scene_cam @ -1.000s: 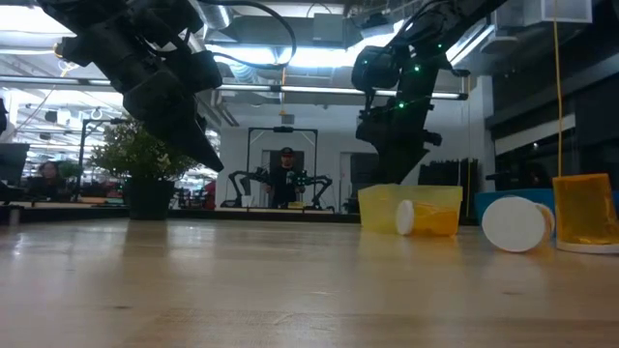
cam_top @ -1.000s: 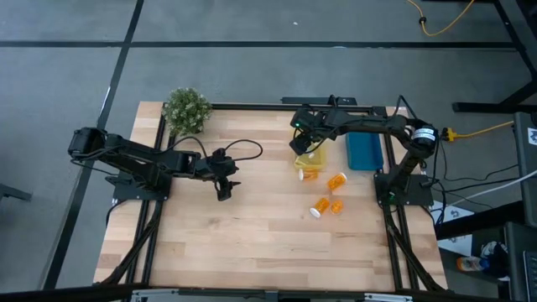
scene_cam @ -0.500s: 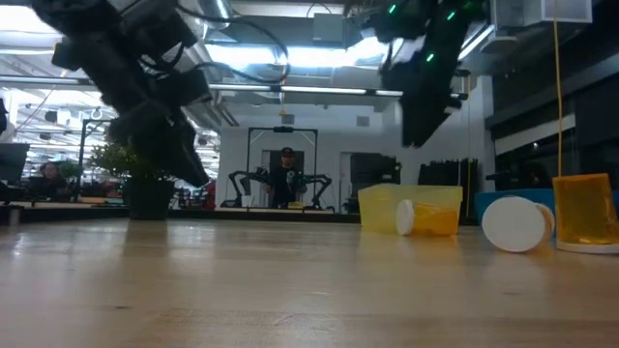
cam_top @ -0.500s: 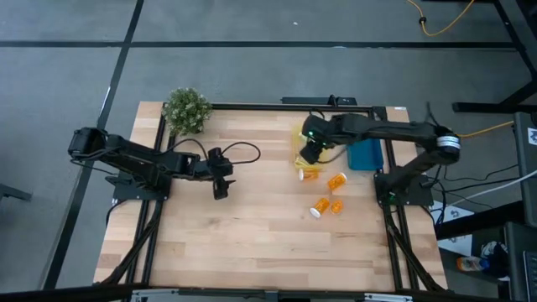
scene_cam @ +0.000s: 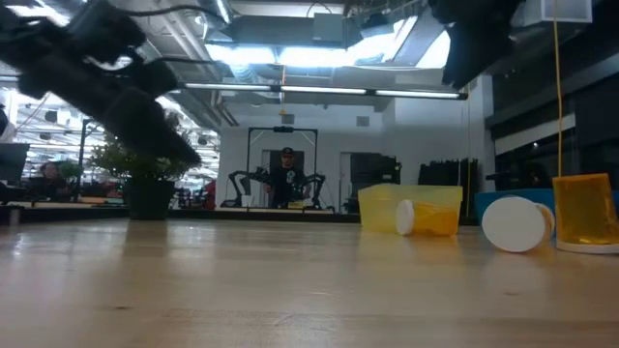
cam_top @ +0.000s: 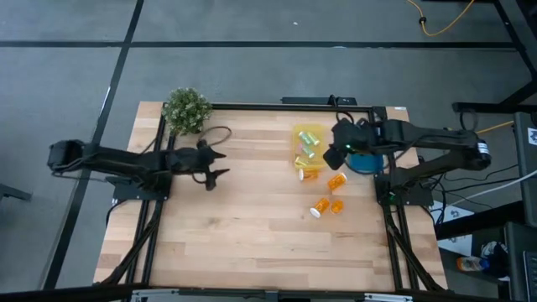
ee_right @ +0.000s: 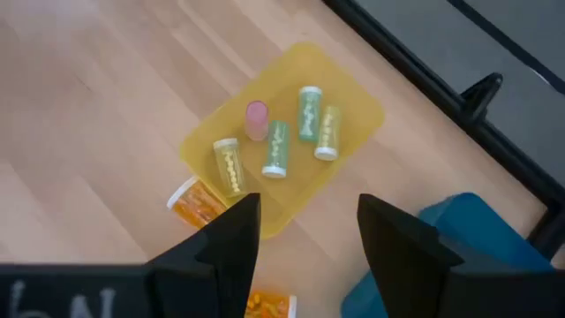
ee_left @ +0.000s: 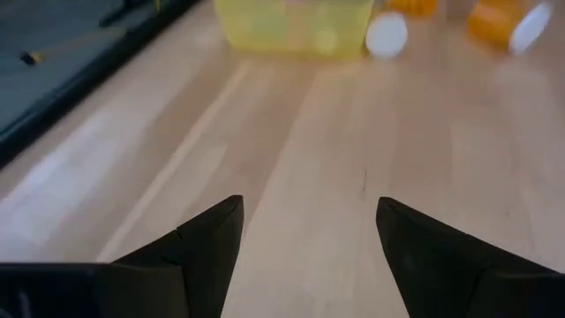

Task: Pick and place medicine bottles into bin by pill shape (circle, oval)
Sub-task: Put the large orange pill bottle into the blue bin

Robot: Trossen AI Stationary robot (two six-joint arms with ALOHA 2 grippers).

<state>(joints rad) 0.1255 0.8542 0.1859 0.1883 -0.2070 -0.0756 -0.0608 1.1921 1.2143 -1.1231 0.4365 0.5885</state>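
Note:
A yellow bin (cam_top: 308,143) at the far right holds several pale bottles (ee_right: 276,148) lying on their sides. Several orange bottles with white caps lie on the table near it: one against the bin (cam_top: 308,174), one (cam_top: 336,181) to its right, and two (cam_top: 327,206) nearer the front. My right gripper (ee_right: 305,247) is open and empty, high above the gap between the yellow bin and a blue bin (cam_top: 367,156). My left gripper (ee_left: 309,238) is open and empty above the table's left half (cam_top: 210,172), facing the yellow bin (ee_left: 296,26).
A small potted plant (cam_top: 186,110) stands at the far left corner. In the low view, one orange bottle (scene_cam: 585,211) stands upright on its cap at the right, and another (scene_cam: 517,224) lies beside it. Bare wood spreads across the table's middle and front.
My right gripper has gone from above the yellow bin toward the table's right edge and up. My left gripper has drawn back toward the table's left edge and a little toward the far edge. The bottles have kept still.

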